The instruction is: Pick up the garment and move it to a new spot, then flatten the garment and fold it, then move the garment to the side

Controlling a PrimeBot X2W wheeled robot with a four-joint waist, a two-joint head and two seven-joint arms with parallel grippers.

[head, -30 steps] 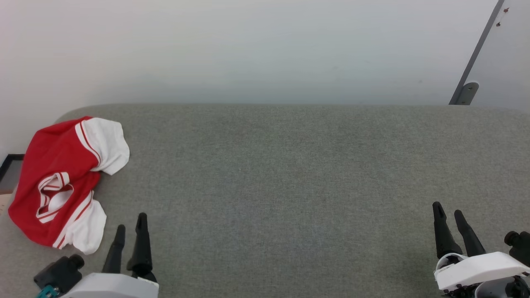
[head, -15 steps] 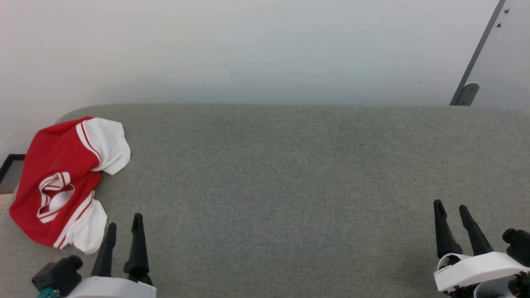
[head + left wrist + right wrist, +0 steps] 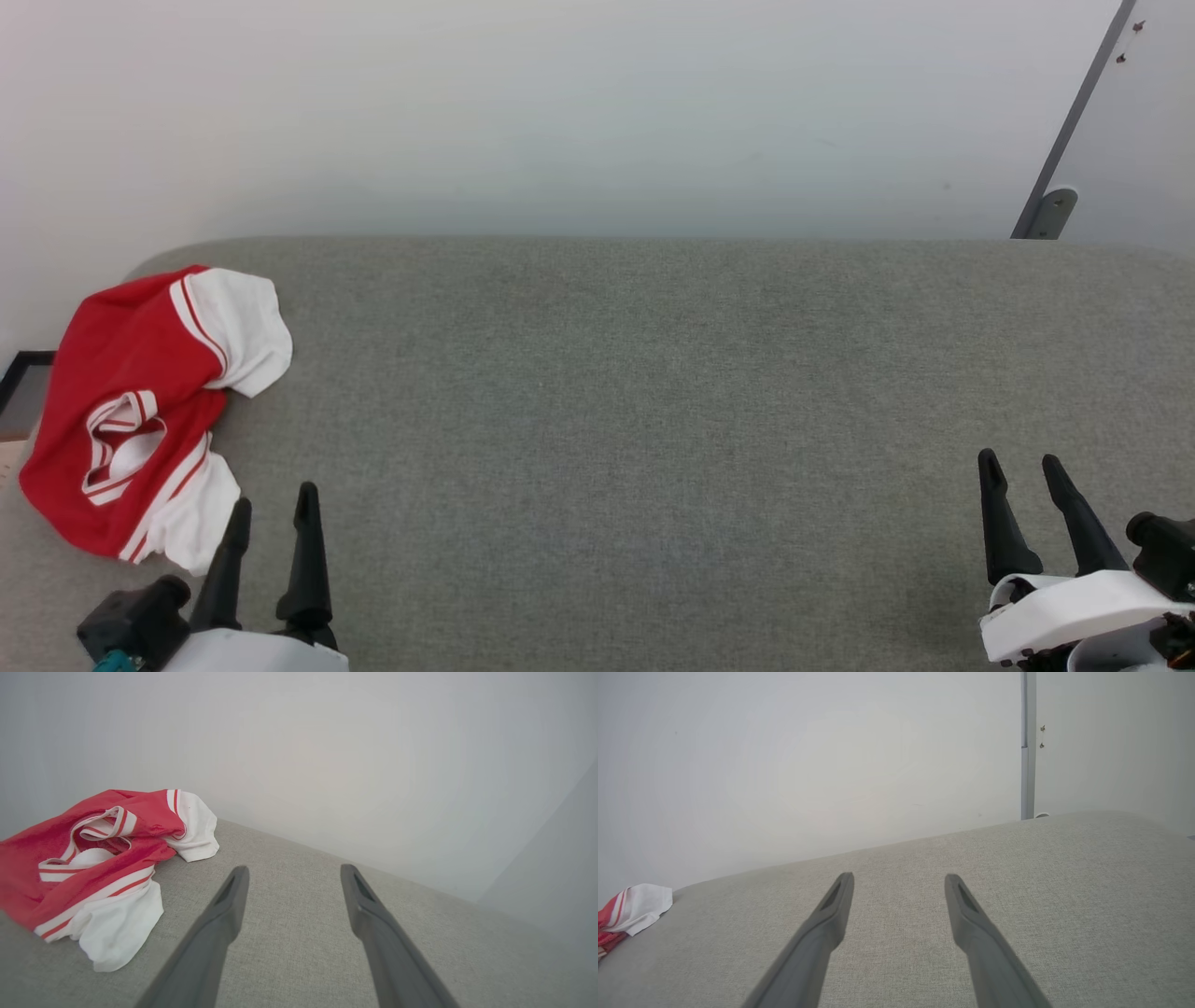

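Garment [image 3: 121, 350] lies crumpled, hem tucked from sight.

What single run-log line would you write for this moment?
garment: crumpled, left end of surface | left gripper: open, beside it | right gripper: open, far right

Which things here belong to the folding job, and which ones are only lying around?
For the job:
- the garment, crumpled at the left end of the grey padded surface
- the left gripper and right gripper, both open

Just there:
- the grey strip at the far right
- the dark frame beyond the surface's left edge
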